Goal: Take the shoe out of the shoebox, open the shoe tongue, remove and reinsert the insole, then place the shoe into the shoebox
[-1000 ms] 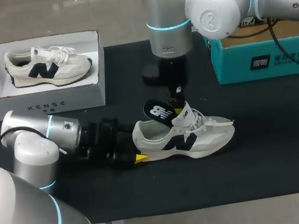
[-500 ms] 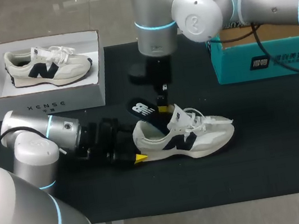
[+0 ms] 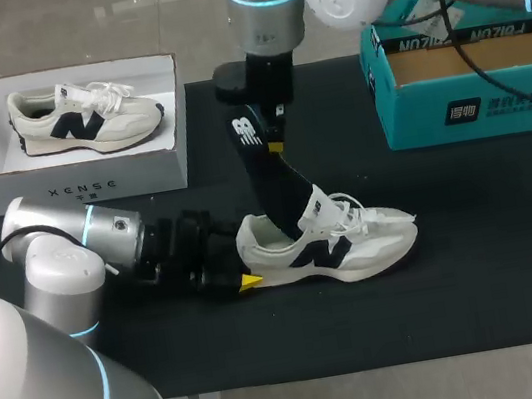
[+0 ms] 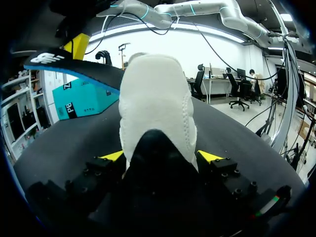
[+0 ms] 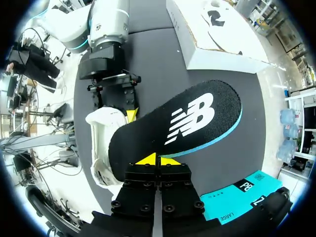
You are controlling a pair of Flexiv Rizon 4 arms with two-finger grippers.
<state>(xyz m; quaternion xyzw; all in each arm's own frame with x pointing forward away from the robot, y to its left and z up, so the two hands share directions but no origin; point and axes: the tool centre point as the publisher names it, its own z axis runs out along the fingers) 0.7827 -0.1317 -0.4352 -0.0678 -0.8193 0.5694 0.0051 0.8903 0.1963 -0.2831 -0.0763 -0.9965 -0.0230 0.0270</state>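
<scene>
On the dark bench the cream and navy shoe lies on its sole, with the toe toward the right arm's side and the heel toward the left arm. The left claw lies low on the bench behind the shoe and is grasping its heel: in the left wrist view the padded white heel sits between the two yellow tips, which press on it from both sides. The black insole, with a white logo and a teal edge, slants gently out of the shoe's opening. Its lower end is inside the shoe, just beside the raised white tongue, and its upper end is high above the bench. The right claw comes down from above and is clenched on the insole near that upper end; in the right wrist view its yellow tips are close together on the insole's edge. The white shoebox stands at the far left of the bench, well apart from the shoe, and a second shoe of the same kind lies in it. A teal box stands at the far right.
</scene>
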